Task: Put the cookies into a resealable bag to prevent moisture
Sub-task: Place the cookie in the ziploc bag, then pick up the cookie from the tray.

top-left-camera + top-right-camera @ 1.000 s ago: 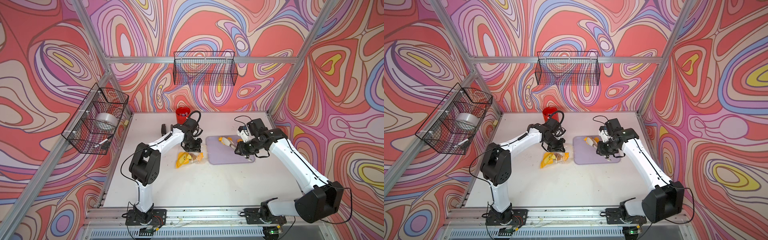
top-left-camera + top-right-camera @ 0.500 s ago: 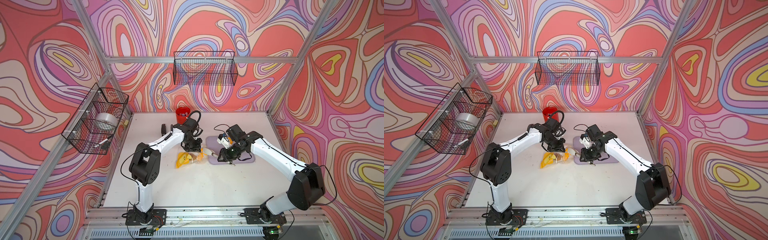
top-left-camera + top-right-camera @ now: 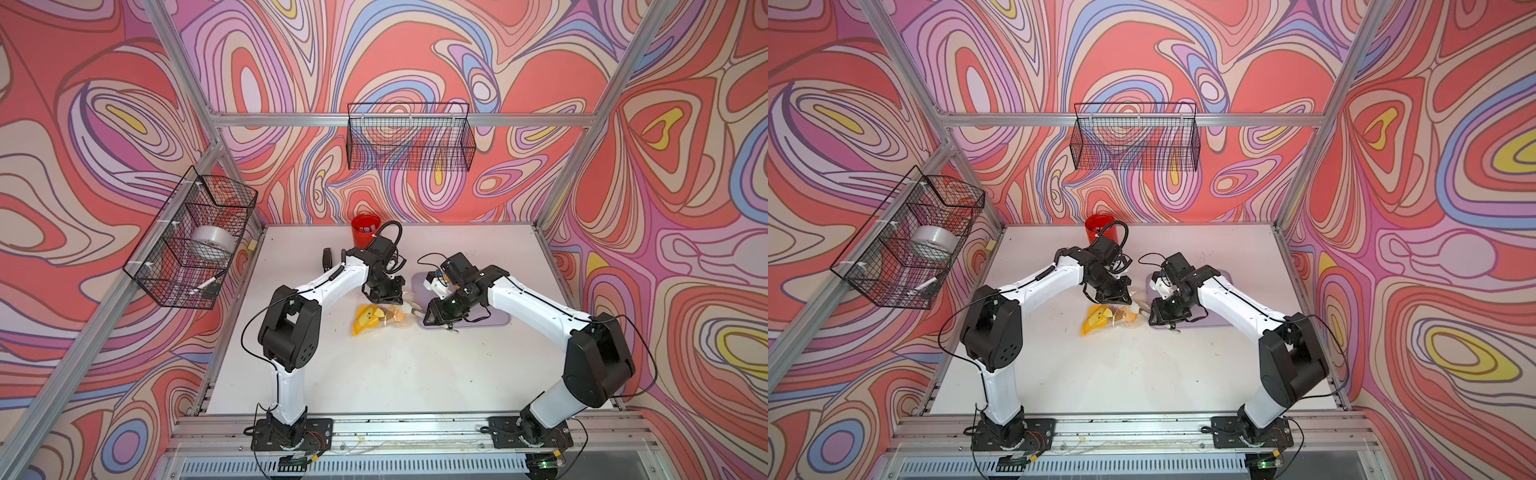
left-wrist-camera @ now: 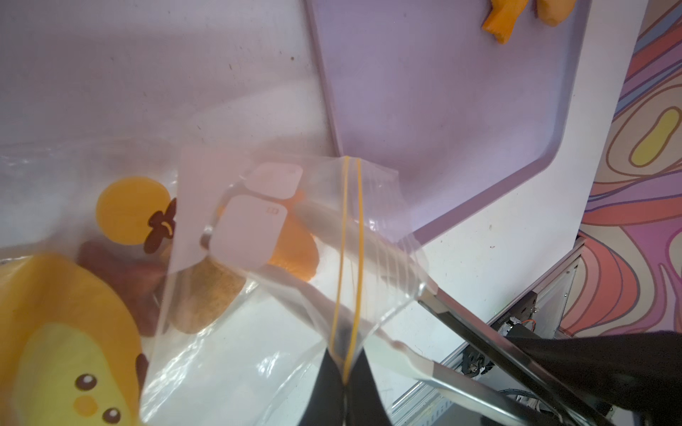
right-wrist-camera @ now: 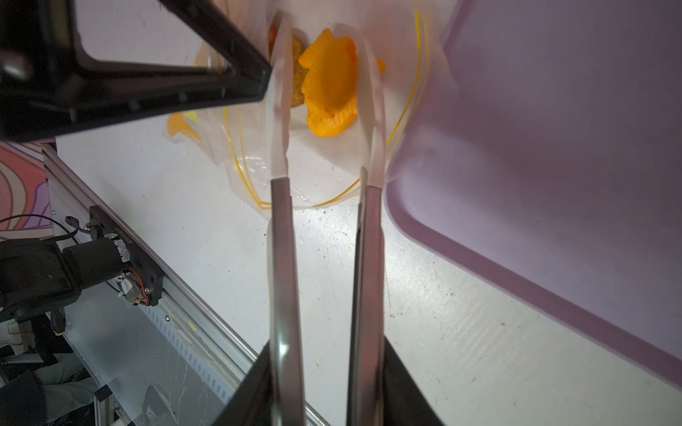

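Note:
The resealable bag (image 3: 376, 318) lies on the white table left of the lilac tray (image 3: 490, 320). My left gripper (image 4: 343, 372) is shut on the bag's yellow zip edge and holds the mouth up. My right gripper (image 5: 323, 55) has long metal tines that reach into that mouth and stand open. An orange fish cookie (image 5: 328, 85) lies loose between them, with a gap at one tine. A brown speckled cookie (image 4: 210, 295) and a dark one (image 4: 121, 265) lie deeper in the bag. Two orange cookies (image 4: 505, 18) sit on the tray's far end.
A red cup (image 3: 365, 228) stands at the back of the table, with a small black object (image 3: 327, 259) near it. Wire baskets hang on the back wall (image 3: 409, 137) and on the left wall (image 3: 191, 241), the latter holding a tape roll. The tray's raised rim (image 5: 479, 254) lies right beside the tines.
My right arm swung left from the tray to the bag's mouth, pushed its tines inside, and the tines have spread apart. The left gripper has kept its hold.

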### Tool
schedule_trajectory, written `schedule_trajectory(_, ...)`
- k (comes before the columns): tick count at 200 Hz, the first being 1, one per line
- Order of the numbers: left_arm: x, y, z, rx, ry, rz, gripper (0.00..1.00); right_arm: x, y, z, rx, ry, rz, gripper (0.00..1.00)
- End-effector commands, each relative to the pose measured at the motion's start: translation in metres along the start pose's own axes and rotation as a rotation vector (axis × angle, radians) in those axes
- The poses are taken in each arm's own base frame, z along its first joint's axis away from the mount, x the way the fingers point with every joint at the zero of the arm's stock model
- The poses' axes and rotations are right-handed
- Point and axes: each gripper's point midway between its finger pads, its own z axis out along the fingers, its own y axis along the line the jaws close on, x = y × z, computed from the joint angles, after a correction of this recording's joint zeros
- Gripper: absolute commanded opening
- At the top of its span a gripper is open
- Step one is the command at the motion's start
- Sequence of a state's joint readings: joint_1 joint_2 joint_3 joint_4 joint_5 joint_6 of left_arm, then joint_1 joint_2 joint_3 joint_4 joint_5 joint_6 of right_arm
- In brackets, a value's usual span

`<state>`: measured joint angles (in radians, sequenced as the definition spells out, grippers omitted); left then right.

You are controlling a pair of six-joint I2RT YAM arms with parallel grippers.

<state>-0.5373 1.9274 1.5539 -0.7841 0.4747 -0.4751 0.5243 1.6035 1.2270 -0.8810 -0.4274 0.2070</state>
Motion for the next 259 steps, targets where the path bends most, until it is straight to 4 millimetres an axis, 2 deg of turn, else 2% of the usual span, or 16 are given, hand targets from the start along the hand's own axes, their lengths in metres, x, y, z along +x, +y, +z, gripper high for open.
schedule_trajectory(1,-0.005,-0.005,-0.017,0.011,-0.051,0.012,0.0,-0.012,0.009,-0.026,0.01,-0.08,-0.05,0.44)
schedule_trajectory(25,-0.008,0.005,-0.019,-0.022,-0.066,-0.013,0.0,-0.006,0.008,-0.049,0.035,-0.101,-0.072,0.44)
schedule_trajectory(47,-0.01,0.012,-0.02,-0.039,-0.073,-0.034,0.0,-0.002,0.0,-0.077,0.063,-0.141,-0.068,0.45)
schedule_trajectory(65,-0.012,0.014,-0.02,-0.043,-0.076,-0.039,0.0,-0.001,-0.018,-0.096,0.111,-0.168,-0.036,0.46)
schedule_trajectory(83,-0.012,0.012,-0.019,-0.03,-0.074,-0.036,0.0,-0.002,-0.051,-0.105,0.27,-0.167,0.004,0.46)
schedule_trajectory(111,-0.01,0.012,-0.02,-0.029,-0.07,-0.029,0.0,-0.014,-0.11,-0.105,0.576,-0.125,0.055,0.47)
schedule_trajectory(136,-0.006,0.014,-0.022,-0.041,-0.068,-0.025,0.0,-0.034,-0.132,-0.101,0.688,-0.131,0.062,0.48)
schedule_trajectory(151,-0.004,0.016,-0.023,-0.05,-0.067,-0.023,0.0,-0.042,-0.14,-0.096,0.719,-0.115,0.061,0.49)
schedule_trajectory(187,-0.004,0.017,-0.022,-0.054,-0.067,-0.025,0.0,-0.046,-0.151,-0.076,0.729,-0.066,0.077,0.49)
schedule_trajectory(259,-0.006,0.015,-0.02,-0.045,-0.058,-0.022,0.0,-0.027,-0.16,-0.046,0.634,0.047,0.162,0.46)
